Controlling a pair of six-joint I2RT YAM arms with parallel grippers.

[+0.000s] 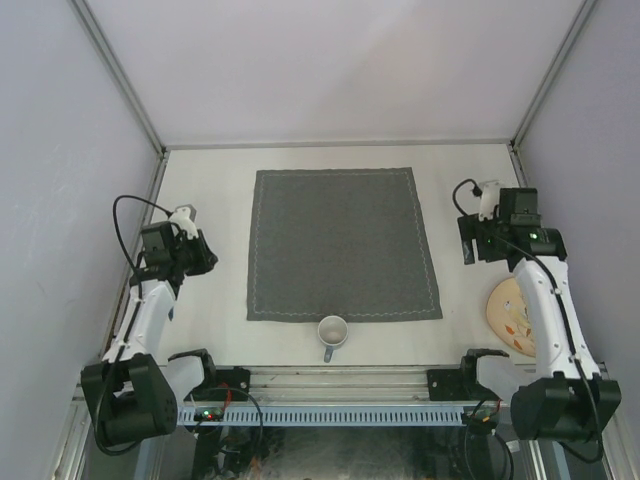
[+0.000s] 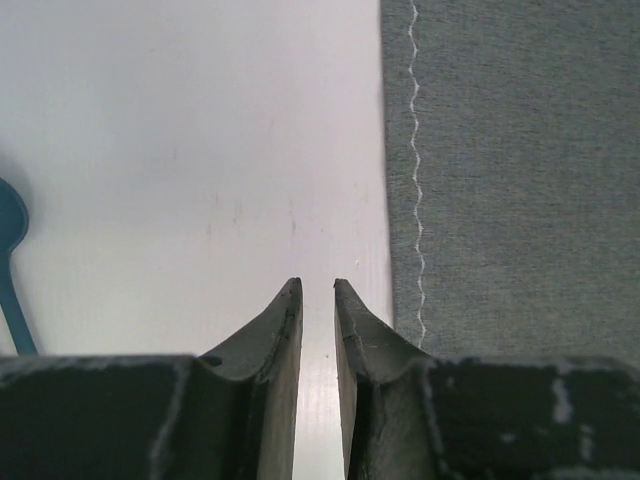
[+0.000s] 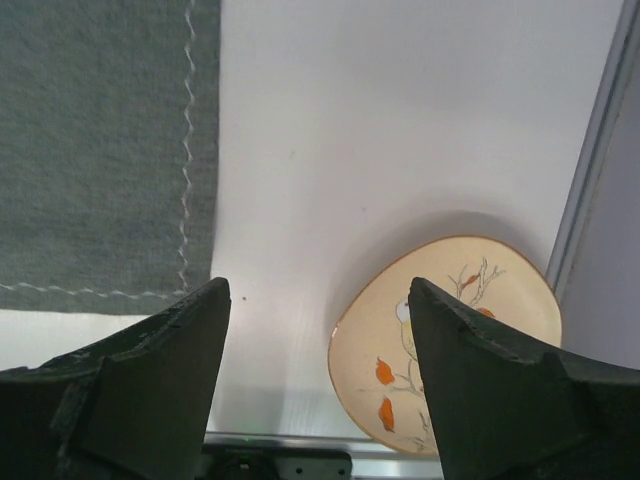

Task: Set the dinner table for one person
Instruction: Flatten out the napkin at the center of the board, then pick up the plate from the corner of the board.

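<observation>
Right claw (image 3: pixel 318 287): stands wide open, holds nothing, hangs over bare worktop (image 1: pixel 225 190) at right centre of the top view.

Plate (image 3: pixel 470 272): lies flat on the worktop at lower right of the top view, partly under the right forearm, just below the claw in the frame and toward that arm's base. Shows at lower right of the right wrist view, half hidden behind the finger on that side, close to the side rail (image 3: pixel 597 150). Sits well apart from the mat (image 1: pixel 343 243) in the middle of the frame. Looks roundish, so offers no long axis to line up with; probably calls for a grip on the rim. Seems the right arm's job, being far nearer than the left.

Left claw (image 2: pixel 317 285): stands almost closed with a thin gap, holds nothing, hangs over worktop just left of the mat's stitched edge.

Spoon (image 2: pixel 10 220): peeks in at the left edge of the left wrist view, handle running down the frame.

Mug (image 1: pixel 332 332): stands at bottom centre of the top view, just below the mat's lower edge, handle pointing down the frame.

Nothing on the mat so far.
</observation>
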